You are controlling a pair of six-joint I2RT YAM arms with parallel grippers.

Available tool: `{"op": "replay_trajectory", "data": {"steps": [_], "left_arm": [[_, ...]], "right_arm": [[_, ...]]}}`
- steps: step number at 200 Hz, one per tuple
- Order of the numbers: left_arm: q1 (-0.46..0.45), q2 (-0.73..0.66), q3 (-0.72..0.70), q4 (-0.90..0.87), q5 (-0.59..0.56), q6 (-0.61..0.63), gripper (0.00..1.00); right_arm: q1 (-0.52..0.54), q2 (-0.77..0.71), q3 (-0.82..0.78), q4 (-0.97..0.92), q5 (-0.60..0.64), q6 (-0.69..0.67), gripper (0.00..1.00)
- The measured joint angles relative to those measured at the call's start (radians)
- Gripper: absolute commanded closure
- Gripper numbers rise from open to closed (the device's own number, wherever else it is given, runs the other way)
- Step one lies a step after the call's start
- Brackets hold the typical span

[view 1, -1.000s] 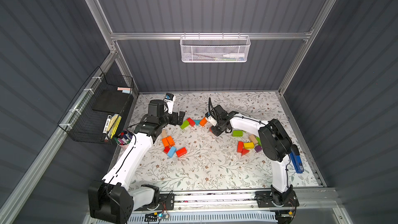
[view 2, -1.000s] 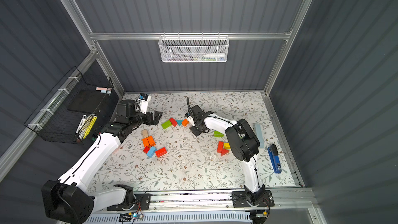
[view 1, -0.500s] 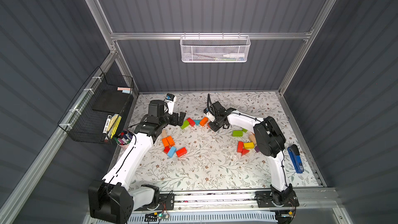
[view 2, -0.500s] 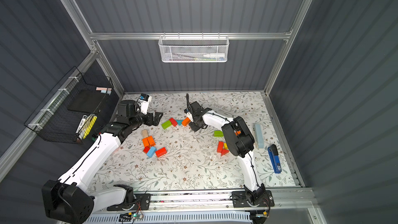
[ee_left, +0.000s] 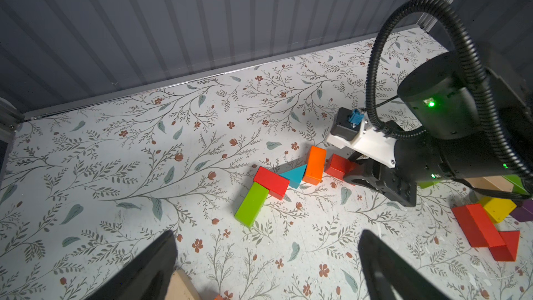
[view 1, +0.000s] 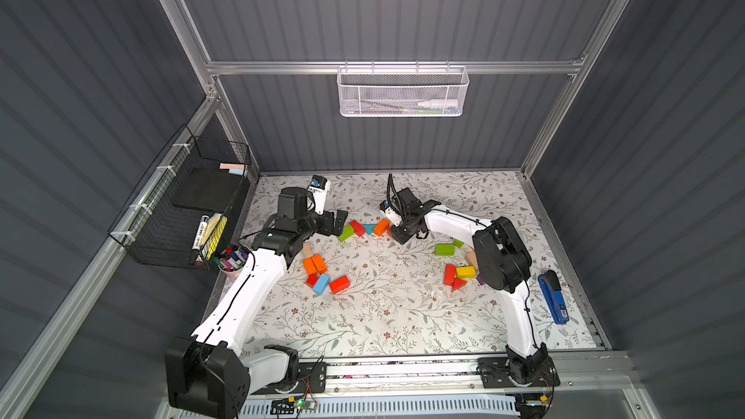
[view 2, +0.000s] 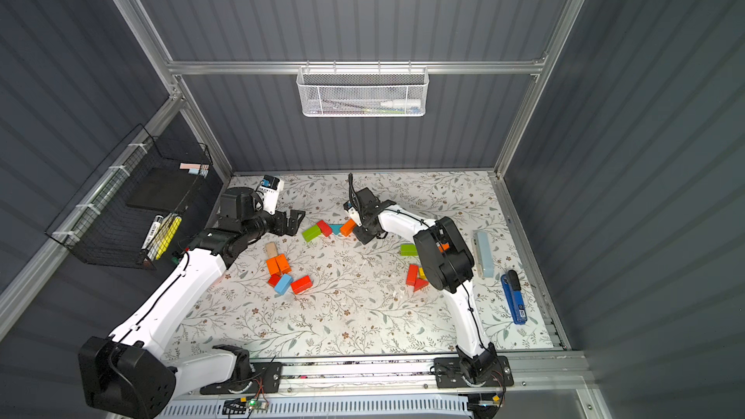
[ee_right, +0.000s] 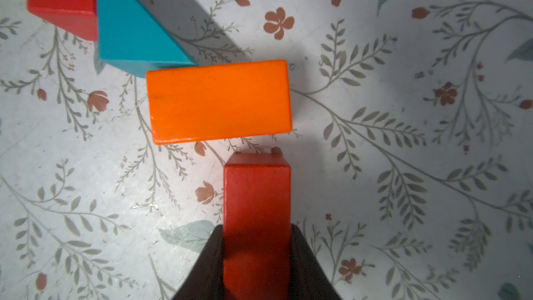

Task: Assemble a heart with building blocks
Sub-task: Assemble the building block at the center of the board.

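Red brick (ee_right: 256,197) clamped in right gripper (ee_right: 256,235) (left gripper (ee_left: 268,238) wide apart); best lowered flush against orange brick (ee_right: 219,101), then released.

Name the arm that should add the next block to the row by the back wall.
Right. The right pincer is shut on a red block, just short of the orange block at the row's end. The left pincer is open and empty, standing off the green block at the other end.
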Motion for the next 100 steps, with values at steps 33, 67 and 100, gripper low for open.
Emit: {"op": "replay_trajectory", "data": {"steps": [33,67,100], "left_arm": [[0.0,0.0,-0.001,0.0,0.0,0.0,0.01],[0.0,0.0,-0.001,0.0,0.0,0.0,0.01],[0.0,0.0,-0.001,0.0,0.0,0.0,0.01]], "right_arm": [[-0.001,0.008,0.012,-0.004,0.0,-0.007,0.74],[-0.001,0.022,0.032,-0.003,-0.003,-0.01,0.75],[-0.001,0.023,0.035,-0.005,-0.004,-0.014,0.75]]}}
